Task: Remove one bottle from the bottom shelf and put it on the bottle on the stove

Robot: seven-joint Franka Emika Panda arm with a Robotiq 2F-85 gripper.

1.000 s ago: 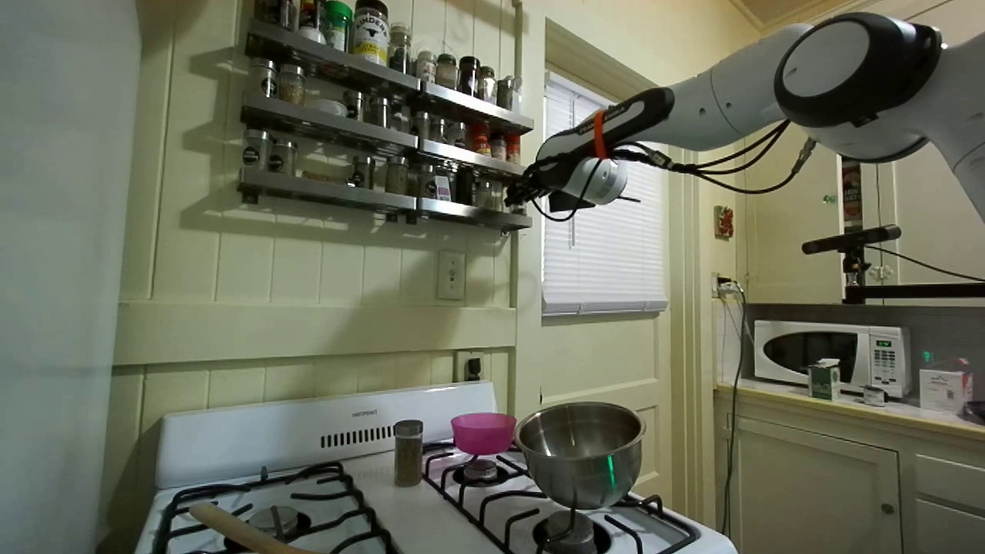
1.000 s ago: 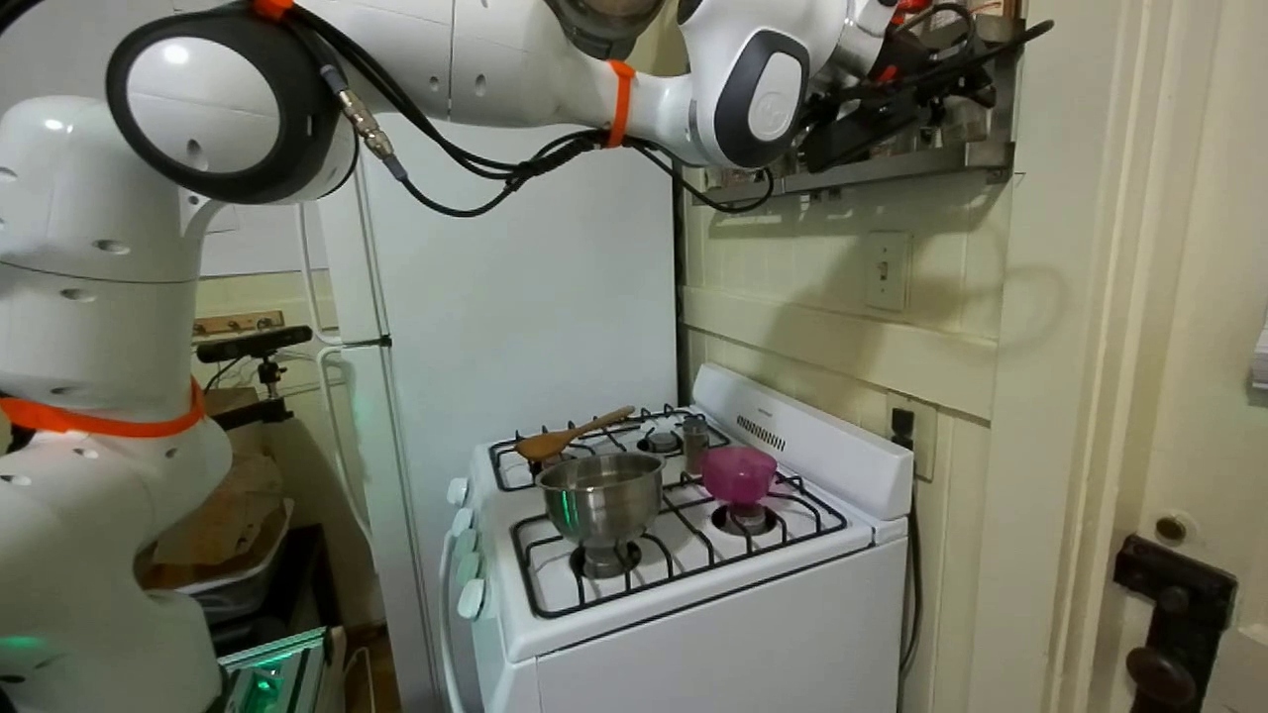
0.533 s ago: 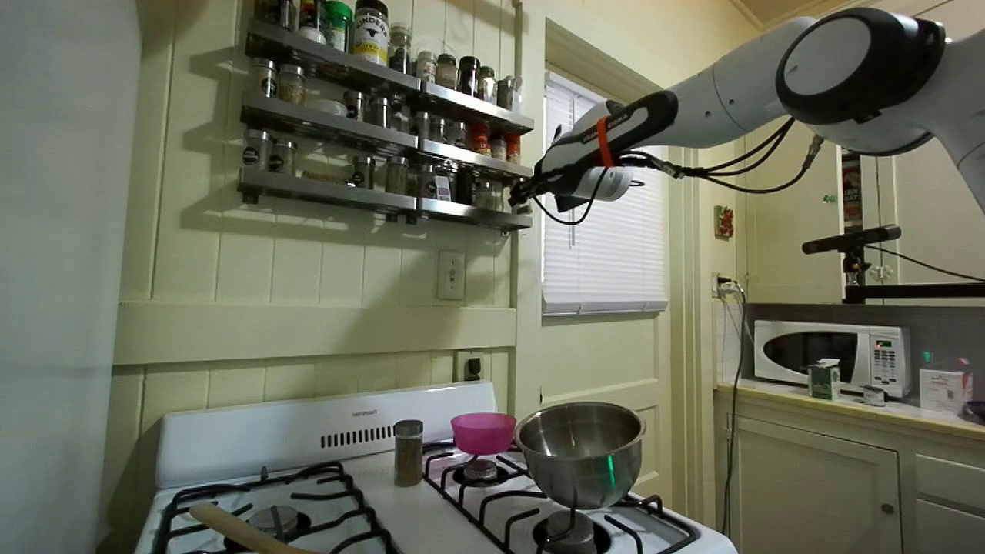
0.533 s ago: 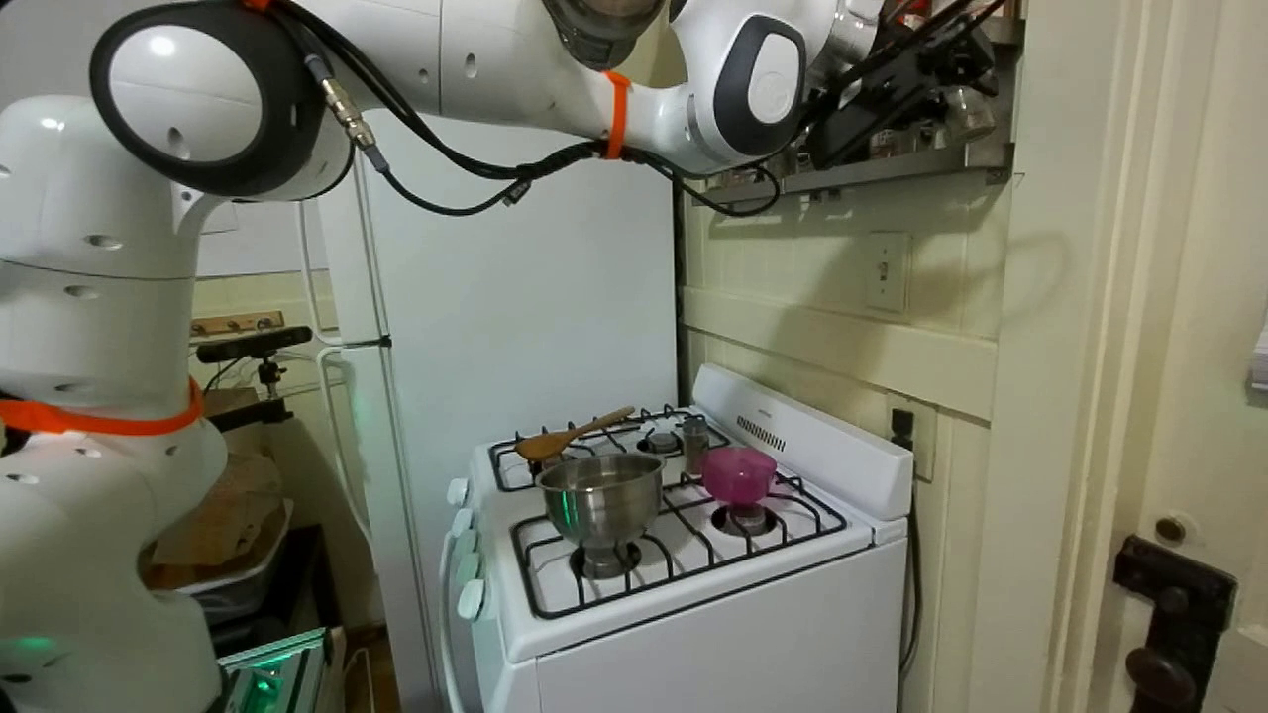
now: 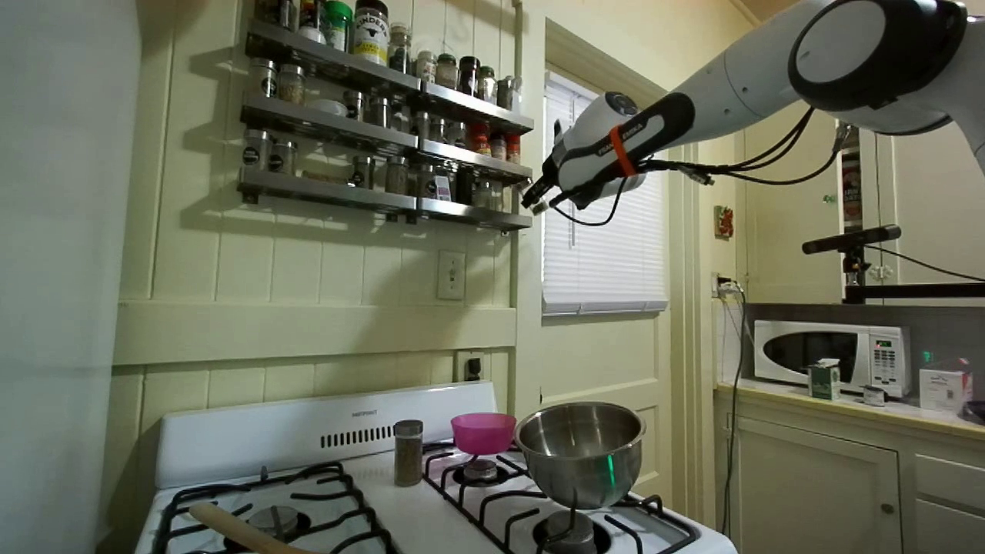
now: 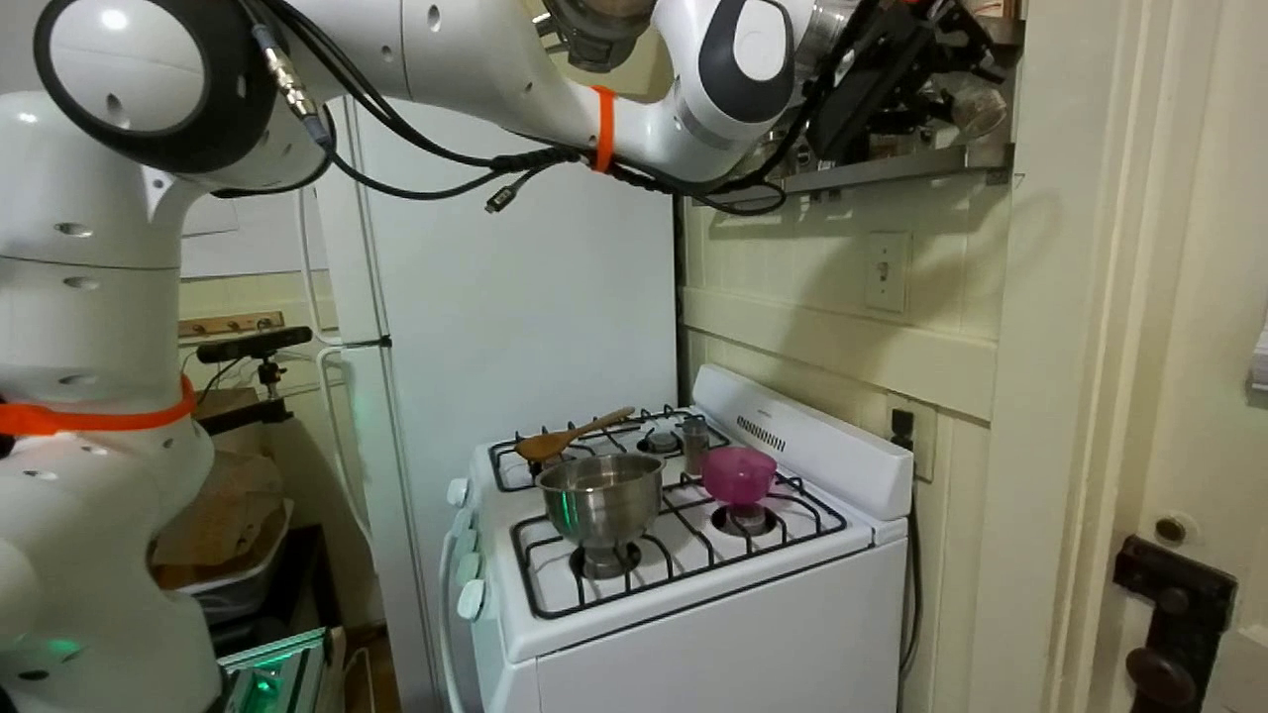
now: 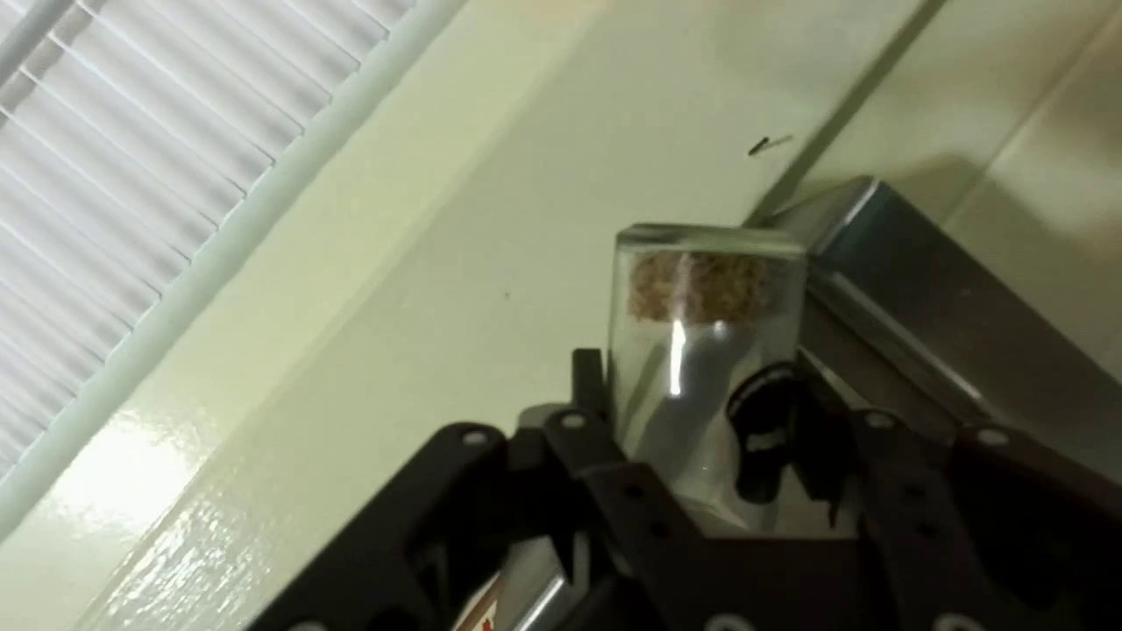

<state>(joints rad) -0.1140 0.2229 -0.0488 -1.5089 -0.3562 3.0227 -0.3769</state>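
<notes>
A clear glass bottle (image 7: 697,294) with brown contents at its far end sits between my fingers in the wrist view. My gripper (image 7: 679,399) is shut on it, one finger on each side. In an exterior view the bottle (image 6: 977,111) hangs tilted from the dark gripper, close by the end of the bottom shelf (image 6: 892,172). My gripper (image 5: 532,203) also shows just right of the bottom shelf's right end (image 5: 473,215). The bottle on the stove (image 5: 409,455) stands upright with a dark lid; it also shows in an exterior view (image 6: 695,446).
Several spice bottles line the shelves. The shelf's metal end (image 7: 955,307) is close right of the held bottle. On the stove are a pink bowl (image 5: 483,435), a metal bowl (image 5: 581,465) and a wooden spoon (image 5: 238,527). A window blind (image 5: 604,254) is beside the arm.
My gripper has drawn back from the shelf, turned and tilted, taking the bottle with it. The arm is still close to the wall. The things on the stove have not moved.
</notes>
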